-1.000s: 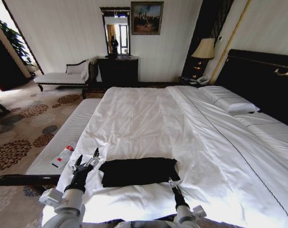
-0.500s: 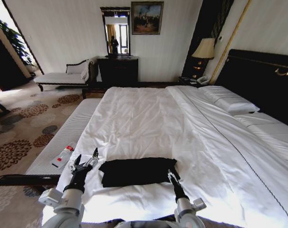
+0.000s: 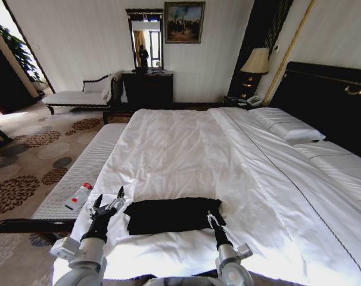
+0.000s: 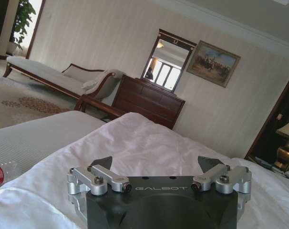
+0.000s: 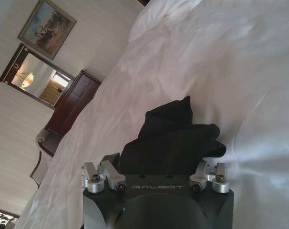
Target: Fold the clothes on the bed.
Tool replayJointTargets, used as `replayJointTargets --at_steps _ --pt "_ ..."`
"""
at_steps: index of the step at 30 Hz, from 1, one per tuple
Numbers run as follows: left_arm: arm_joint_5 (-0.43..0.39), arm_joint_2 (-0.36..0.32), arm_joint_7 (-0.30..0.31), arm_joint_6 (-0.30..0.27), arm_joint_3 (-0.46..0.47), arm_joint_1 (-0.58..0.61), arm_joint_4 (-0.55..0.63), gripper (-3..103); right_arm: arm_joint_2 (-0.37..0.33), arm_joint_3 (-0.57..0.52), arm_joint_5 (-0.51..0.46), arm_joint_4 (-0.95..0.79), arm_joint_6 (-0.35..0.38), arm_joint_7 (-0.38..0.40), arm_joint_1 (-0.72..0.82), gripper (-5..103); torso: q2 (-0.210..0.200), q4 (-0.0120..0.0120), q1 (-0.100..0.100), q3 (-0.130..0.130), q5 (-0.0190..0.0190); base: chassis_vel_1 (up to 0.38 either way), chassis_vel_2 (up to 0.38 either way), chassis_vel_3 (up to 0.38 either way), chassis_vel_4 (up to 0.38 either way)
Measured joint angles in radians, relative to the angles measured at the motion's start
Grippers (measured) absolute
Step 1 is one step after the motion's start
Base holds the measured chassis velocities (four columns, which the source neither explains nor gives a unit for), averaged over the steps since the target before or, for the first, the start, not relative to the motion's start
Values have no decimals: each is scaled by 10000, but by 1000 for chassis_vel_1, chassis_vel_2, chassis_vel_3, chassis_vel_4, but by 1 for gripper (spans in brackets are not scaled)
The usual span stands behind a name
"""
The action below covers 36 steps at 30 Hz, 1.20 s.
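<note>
- Head view: a black soft-fabric T-shirt (image 3: 173, 215), folded into a flat rectangle, lies on the white sheets of the large dark-framed bed (image 3: 186, 155), close to the bed's near edge.
- Just beside the T-shirt, on the side facing the narrow white-cushioned bench (image 3: 79, 179), the left gripper (image 3: 106, 203) rests over the sheet with its fingers spread apart, gripping nothing.
- At the T-shirt's opposite end, the right gripper (image 3: 211, 218) meets the near corner of the cloth; its fingers are closing but do not yet grip the fabric.
- Right wrist view: black fabric (image 5: 175, 138) bunches directly ahead of the right gripper (image 5: 156, 164).
- A clear plastic bottle with a red label (image 3: 79, 195) lies on the bench, apart from the T-shirt.
</note>
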State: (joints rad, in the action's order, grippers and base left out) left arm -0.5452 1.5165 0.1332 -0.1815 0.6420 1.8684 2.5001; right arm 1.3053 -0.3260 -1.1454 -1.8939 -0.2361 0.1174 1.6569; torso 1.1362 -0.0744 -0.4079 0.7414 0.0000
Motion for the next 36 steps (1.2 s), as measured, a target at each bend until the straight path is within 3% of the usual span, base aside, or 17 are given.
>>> replayJointTargets --at_steps 4,8,10,14,16,19,25,32,36 --pt "15 6 -1 14 -2 -4 0 100 11 -1 15 -26 6 -176 -2 65 0 0 0 0 0 0 0 0 0" --pt "55 14 0 49 -16 -1 0 100 13 -62 215 -53 -1 -540 -7 42 0 0 0 0 0 0 0 0 0" --pt "56 13 3 53 -10 -2 0 100 4 -74 255 -52 -4 -580 -6 42 0 0 0 0 0 0 0 0 0" --pt "56 5 39 70 30 -5 0 100 -18 -210 471 -87 -105 -723 11 21 0 0 0 0 0 0 0 0 0" --pt "56 3 42 72 34 -3 0 100 -16 -238 485 -101 -128 -734 9 21 0 0 0 0 0 0 0 0 0" --pt "56 -10 62 80 72 -4 0 100 -18 -622 492 -401 -294 -832 -19 5 0 1 0 0 2 0 0 0 0" --pt "51 -24 75 86 109 -15 0 100 -219 -1300 162 -863 -327 -901 90 2 0 0 0 0 1 0 0 0 0" --pt "-86 -106 147 89 280 -63 0 100 -1359 -2282 9 -290 -431 -1170 120 2 0 -1 0 0 2 0 0 0 0" --pt "-235 -145 233 52 375 -110 0 100 -1500 -2539 205 -108 -447 -1245 -63 2 0 -1 0 0 1 0 0 0 0"
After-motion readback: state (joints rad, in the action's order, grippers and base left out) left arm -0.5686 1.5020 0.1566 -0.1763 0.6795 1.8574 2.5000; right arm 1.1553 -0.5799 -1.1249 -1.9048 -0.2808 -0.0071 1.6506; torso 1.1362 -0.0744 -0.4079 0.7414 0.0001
